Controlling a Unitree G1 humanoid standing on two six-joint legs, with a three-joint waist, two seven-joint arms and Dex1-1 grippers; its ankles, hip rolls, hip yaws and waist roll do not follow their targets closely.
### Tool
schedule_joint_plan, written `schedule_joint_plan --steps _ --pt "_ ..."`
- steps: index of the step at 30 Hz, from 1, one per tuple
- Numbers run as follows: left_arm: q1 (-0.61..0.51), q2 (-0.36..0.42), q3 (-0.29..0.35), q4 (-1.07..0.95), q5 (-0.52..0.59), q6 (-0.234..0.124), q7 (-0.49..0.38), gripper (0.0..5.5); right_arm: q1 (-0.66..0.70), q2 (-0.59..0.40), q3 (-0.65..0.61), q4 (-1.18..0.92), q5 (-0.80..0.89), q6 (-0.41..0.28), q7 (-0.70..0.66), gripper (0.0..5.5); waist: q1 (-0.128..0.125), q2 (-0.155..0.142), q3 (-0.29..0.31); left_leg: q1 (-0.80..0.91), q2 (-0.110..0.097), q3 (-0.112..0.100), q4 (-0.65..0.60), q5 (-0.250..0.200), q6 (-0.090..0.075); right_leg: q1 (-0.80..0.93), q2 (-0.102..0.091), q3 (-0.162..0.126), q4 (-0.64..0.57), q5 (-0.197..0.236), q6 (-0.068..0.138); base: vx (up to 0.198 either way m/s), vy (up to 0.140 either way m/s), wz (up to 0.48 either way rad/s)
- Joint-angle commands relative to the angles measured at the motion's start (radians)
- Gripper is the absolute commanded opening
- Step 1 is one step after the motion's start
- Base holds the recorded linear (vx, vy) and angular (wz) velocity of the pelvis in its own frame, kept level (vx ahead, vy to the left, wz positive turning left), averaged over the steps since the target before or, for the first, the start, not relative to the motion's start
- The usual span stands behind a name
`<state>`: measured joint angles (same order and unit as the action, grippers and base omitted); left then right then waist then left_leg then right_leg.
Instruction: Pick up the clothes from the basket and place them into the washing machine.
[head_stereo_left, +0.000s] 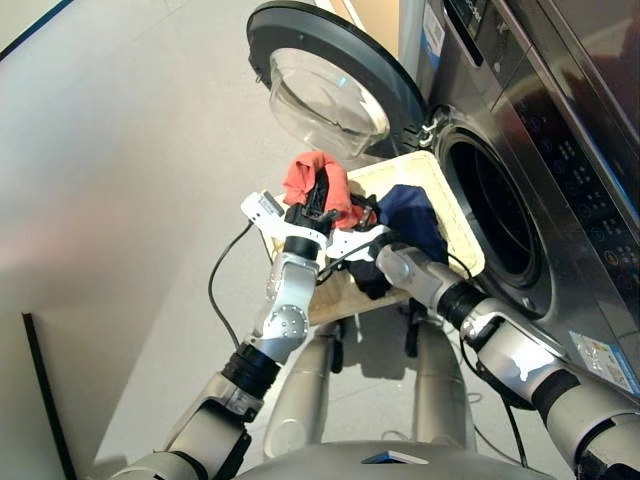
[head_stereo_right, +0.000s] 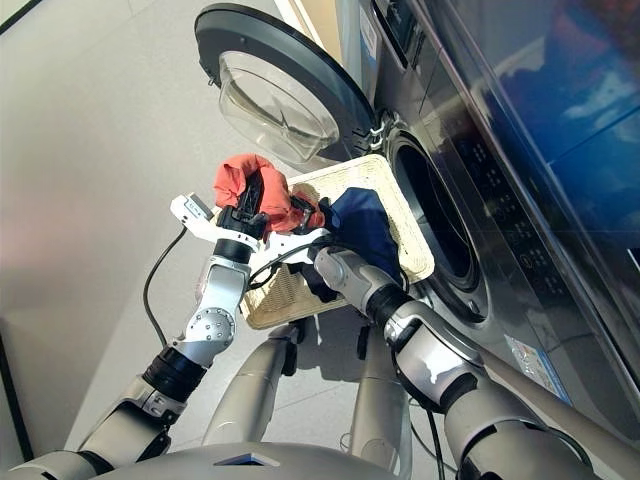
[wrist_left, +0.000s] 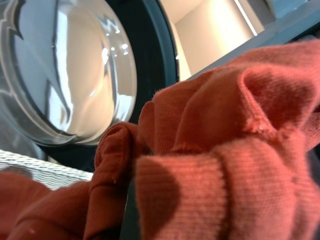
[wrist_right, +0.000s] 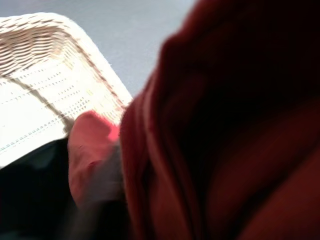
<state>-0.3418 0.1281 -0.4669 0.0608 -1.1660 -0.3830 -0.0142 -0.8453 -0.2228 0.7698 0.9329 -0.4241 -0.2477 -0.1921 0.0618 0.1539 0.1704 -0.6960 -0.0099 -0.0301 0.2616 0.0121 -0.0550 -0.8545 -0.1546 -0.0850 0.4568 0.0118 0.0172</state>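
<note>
Cloth fills the nearest view: the coral-red garment (head_stereo_left: 318, 180) is bunched around the left gripper (head_stereo_left: 320, 196), whose black fingers are closed into its folds and hold it lifted just above the basket (head_stereo_left: 455, 225). It looks light, soft and limp, so a pinch deep in the bunch should carry it, though loose ends may trail and catch on the wicker. Beside the left gripper, the right gripper (head_stereo_right: 322, 222) reaches in against the same red cloth; whether its fingers are open or closed cannot be told. Just under and beyond it lie the navy blue garment (head_stereo_left: 412, 217) and the black garment (head_stereo_left: 372, 278), both in the basket. Farther off stands the porthole door (head_stereo_left: 330, 95), swung open, and to the right gripper's far side the washing machine (head_stereo_left: 560, 170) with its dark drum hole (head_stereo_left: 492, 230).
</note>
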Motion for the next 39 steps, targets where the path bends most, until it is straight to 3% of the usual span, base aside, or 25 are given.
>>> schedule_joint_plan --steps 1,2,3,4,9,12,15,23,29,30,35,39 --pt "-0.016 0.021 0.014 -0.105 0.007 -0.029 -0.027 0.0 -0.085 0.051 -0.065 -0.038 0.049 -0.031 -0.051 0.0 0.01 0.022 -0.015 -0.069 -0.023 0.014 0.006 0.048 0.031 0.024 -0.002 -0.005 -0.15 0.127 0.072 0.0 0.0 0.0" --pt "-0.016 0.02 0.014 -0.105 0.007 -0.029 -0.027 0.0 -0.085 0.051 -0.065 -0.038 0.049 -0.031 -0.051 0.0 0.01 0.022 -0.015 -0.069 -0.023 0.014 0.006 0.048 0.031 0.024 -0.002 -0.005 -0.15 0.127 0.072 0.0 0.0 0.0" --pt "-0.007 0.015 0.037 -0.088 0.013 -0.036 -0.014 0.86 -0.054 0.038 -0.084 -0.074 0.062 -0.034 -0.066 0.0 0.005 0.017 -0.01 -0.07 -0.023 0.013 0.009 0.046 0.032 0.021 -0.001 -0.005 -0.146 0.127 0.071 0.0 0.0 0.0" --pt "-0.003 0.009 0.056 -0.073 0.019 -0.044 -0.002 5.5 -0.035 0.028 -0.095 -0.094 0.068 -0.035 -0.077 0.0 0.001 0.013 -0.007 -0.072 -0.022 0.013 0.012 0.044 0.032 0.019 0.0 -0.004 -0.146 0.127 0.071 0.0 0.0 0.0" --pt "-0.01 -0.013 0.157 0.073 0.049 -0.082 0.061 5.5 0.02 -0.021 -0.182 -0.157 0.142 -0.041 -0.119 0.0 -0.017 -0.011 0.003 -0.093 -0.02 0.016 0.033 0.037 0.034 0.004 0.001 -0.004 -0.134 0.125 0.068 0.0 0.0 0.0" --pt "-0.032 -0.011 0.262 0.189 0.123 -0.116 0.148 5.5 0.097 -0.053 -0.253 -0.203 0.197 -0.047 -0.152 0.0 -0.037 -0.028 0.01 -0.107 -0.018 0.013 0.044 0.03 0.034 -0.009 0.002 -0.003 -0.124 0.121 0.066 0.0 0.0 0.0" --pt "-0.044 -0.006 0.32 0.281 0.206 -0.133 0.212 5.5 0.139 -0.061 -0.324 -0.2 0.242 -0.05 -0.203 0.0 -0.055 -0.042 0.015 -0.133 -0.017 0.011 0.063 0.026 0.035 -0.031 0.004 -0.002 -0.114 0.121 0.064 0.0 0.0 0.0" --pt "-0.028 -0.012 0.354 0.394 0.301 -0.119 0.275 5.5 0.106 -0.063 -0.491 -0.083 0.31 -0.005 -0.406 0.0 -0.062 -0.052 0.026 -0.225 -0.021 0.002 0.098 0.025 0.04 -0.122 0.01 -0.002 -0.079 0.124 0.059 0.0 0.0 0.0" --pt "-0.011 0.011 0.335 0.378 0.323 -0.13 0.291 5.5 -0.059 -0.134 -0.582 0.074 0.378 0.022 -0.541 0.0 -0.034 -0.034 0.046 -0.349 -0.031 -0.005 0.162 0.026 0.045 -0.247 0.004 -0.002 0.0 0.118 0.058 0.009 0.001 0.009" --pt "-0.001 0.024 0.332 0.368 0.321 -0.133 0.293 5.5 -0.107 -0.166 -0.604 0.125 0.414 0.028 -0.562 0.0 -0.02 -0.026 0.045 -0.358 -0.032 -0.015 0.181 -0.005 0.04 -0.263 0.01 0.003 0.033 0.088 0.066 0.057 0.015 0.051" --pt "0.083 0.076 0.273 0.292 0.283 -0.123 0.265 5.5 -0.338 -0.309 -0.628 0.358 0.632 0.03 -0.582 0.0 0.033 -0.001 0.061 -0.48 -0.038 -0.013 0.289 -0.015 0.037 -0.39 0.006 0.014 0.151 0.073 0.067 0.012 0.003 0.009" --pt "0.103 0.096 0.258 0.284 0.282 -0.113 0.258 5.5 -0.405 -0.42 -0.636 0.414 0.713 0.026 -0.6 0.0 0.043 0.011 0.074 -0.537 -0.046 -0.009 0.347 -0.027 0.036 -0.454 0.002 0.024 0.217 0.062 0.07 0.0 0.0 0.0"
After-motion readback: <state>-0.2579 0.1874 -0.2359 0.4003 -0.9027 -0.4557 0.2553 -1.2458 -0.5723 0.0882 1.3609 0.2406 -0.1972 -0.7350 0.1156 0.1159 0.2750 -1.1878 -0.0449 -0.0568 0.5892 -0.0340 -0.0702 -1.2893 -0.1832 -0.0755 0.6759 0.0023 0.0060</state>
